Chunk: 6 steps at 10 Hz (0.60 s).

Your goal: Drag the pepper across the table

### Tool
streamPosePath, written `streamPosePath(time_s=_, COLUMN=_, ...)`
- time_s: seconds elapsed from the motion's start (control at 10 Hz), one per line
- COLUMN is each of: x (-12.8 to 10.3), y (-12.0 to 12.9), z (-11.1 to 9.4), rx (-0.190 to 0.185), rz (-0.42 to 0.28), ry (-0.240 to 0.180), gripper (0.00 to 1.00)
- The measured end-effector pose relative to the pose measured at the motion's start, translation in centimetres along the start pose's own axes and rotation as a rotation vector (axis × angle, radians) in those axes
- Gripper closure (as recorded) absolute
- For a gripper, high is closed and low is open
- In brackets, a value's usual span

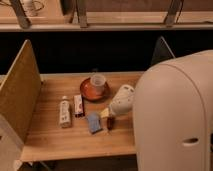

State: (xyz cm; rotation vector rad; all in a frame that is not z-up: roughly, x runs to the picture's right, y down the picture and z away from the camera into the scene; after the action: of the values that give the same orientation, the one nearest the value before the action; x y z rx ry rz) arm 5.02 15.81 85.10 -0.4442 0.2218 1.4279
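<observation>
The pepper is a small dark red shape on the light wooden table, just right of a blue object. Only part of it shows beneath the gripper. My gripper reaches down from the white wrist and sits right over the pepper, a little above the tabletop. The large white arm body fills the right side of the view and hides the table's right edge.
A red-brown bowl holding a pale cup stands behind the gripper. A blue object, a red-and-white box and a white bottle lie to the left. Upright side panels stand at left and right.
</observation>
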Motion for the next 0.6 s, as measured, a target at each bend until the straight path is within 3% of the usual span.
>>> streamPosePath(time_s=0.3, x=0.2, y=-0.4, z=1.8, rx=0.015, rz=0.014, ry=0.049, gripper=0.21)
streamPosePath(time_s=0.4, x=0.1, y=-0.5, z=2.1, rx=0.020, rz=0.013, ry=0.055, gripper=0.26)
streamPosePath(time_s=0.6, x=-0.3, y=-0.5, z=2.6, rx=0.029, rz=0.001, ry=0.062, gripper=0.46)
